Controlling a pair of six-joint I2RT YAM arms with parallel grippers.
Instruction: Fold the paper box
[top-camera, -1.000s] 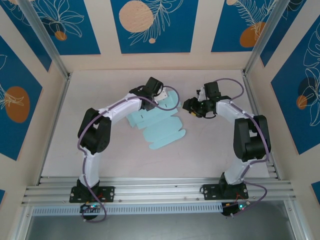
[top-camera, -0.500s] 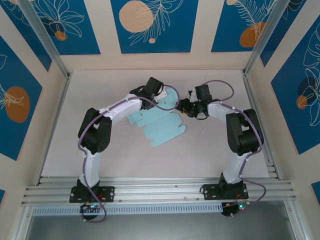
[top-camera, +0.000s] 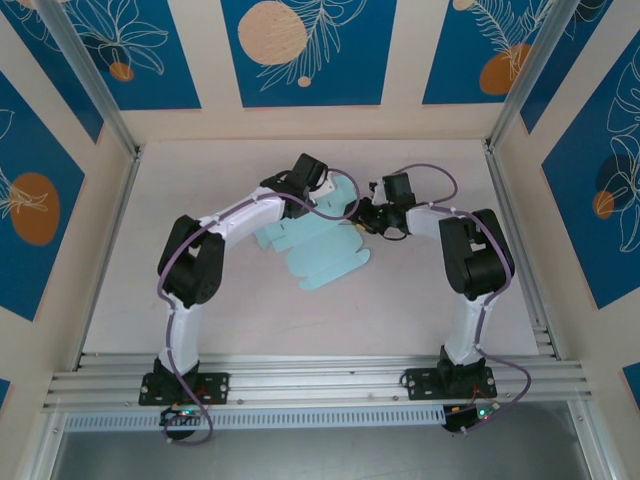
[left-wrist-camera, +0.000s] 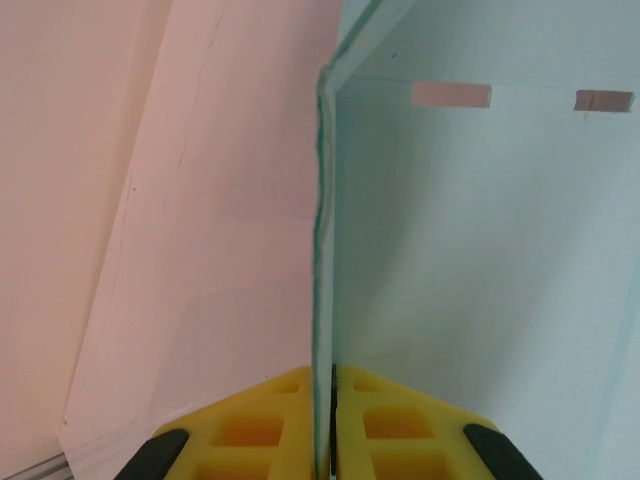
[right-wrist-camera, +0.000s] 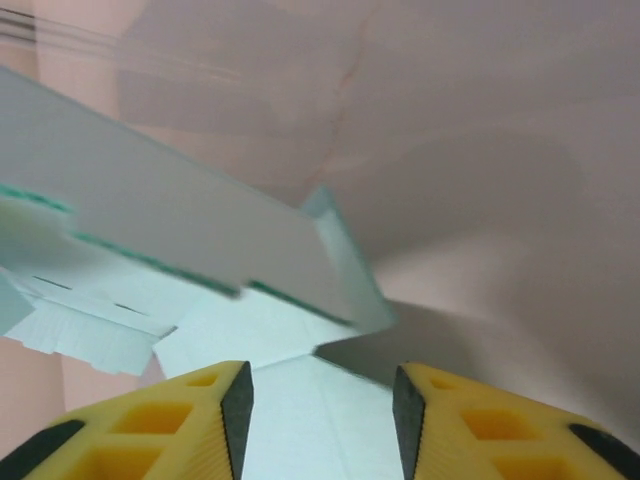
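Note:
The paper box (top-camera: 325, 255) is a pale blue cut-out sheet with flaps, lying mostly flat on the table between the two arms. My left gripper (top-camera: 322, 203) is shut on a flap at the sheet's far edge and holds it upright. In the left wrist view the yellow fingers (left-wrist-camera: 250, 430) pinch the thin card edge-on, and the paper box (left-wrist-camera: 480, 250) spreads to the right. My right gripper (top-camera: 359, 225) is at the sheet's right edge. Its jaws (right-wrist-camera: 322, 400) stand open over a flat flap of the paper box (right-wrist-camera: 200, 230), below the raised panel.
The pale table (top-camera: 420, 300) is walled in by panels at the back and sides. An aluminium rail (top-camera: 320, 380) carrying both arm bases runs along the near edge. Open tabletop lies in front of the sheet and to its left.
My right gripper has moved left, from off the sheet to its right edge. The left arm and the raised flap have held still.

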